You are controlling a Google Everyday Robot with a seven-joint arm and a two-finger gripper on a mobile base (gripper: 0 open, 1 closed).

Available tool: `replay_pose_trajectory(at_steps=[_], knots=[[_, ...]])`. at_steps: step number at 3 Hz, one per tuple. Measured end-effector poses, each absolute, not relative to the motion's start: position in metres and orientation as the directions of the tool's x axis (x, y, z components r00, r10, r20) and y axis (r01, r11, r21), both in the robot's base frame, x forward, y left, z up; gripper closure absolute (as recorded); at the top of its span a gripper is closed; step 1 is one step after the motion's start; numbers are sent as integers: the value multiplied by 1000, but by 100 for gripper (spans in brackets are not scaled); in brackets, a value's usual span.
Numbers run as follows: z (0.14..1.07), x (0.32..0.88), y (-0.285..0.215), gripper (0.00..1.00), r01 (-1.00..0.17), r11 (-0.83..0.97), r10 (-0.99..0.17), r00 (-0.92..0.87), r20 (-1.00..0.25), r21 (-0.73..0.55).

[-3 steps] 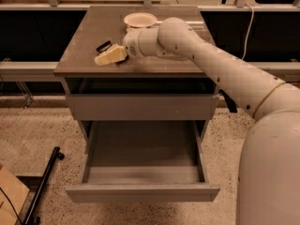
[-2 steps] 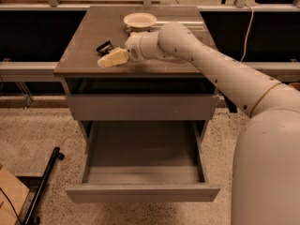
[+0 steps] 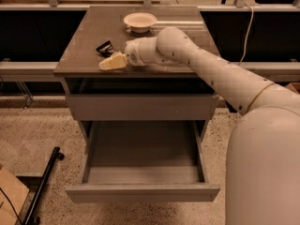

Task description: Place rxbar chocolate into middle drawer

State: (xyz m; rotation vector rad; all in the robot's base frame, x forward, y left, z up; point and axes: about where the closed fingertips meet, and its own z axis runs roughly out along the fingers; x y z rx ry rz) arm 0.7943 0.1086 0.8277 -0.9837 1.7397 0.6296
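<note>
The rxbar chocolate (image 3: 106, 48), a small black-wrapped bar, lies on the cabinet top (image 3: 84, 36) near its front left. My gripper (image 3: 112, 62) is low over the cabinet top, just in front of and right of the bar, next to it and near the front edge. I cannot tell whether it touches the bar. The middle drawer (image 3: 140, 192) is pulled out wide below, and its flat tray shows nothing in it.
A round cream-white bowl (image 3: 139, 21) stands at the back of the cabinet top. The top drawer (image 3: 140, 107) with the taller plain front is closed. A black pole (image 3: 43, 186) lies on the speckled floor at the left. My arm (image 3: 220, 78) reaches in from the right.
My gripper has shifted slightly toward the front edge of the cabinet top. The bar lies where it was, and the drawer stays open.
</note>
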Motion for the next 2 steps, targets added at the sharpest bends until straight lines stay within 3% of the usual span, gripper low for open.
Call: replay_pose_trajectory(at_steps=[2], knots=[[822,793,109,63,-844,535,-325,-180,-928,-24]])
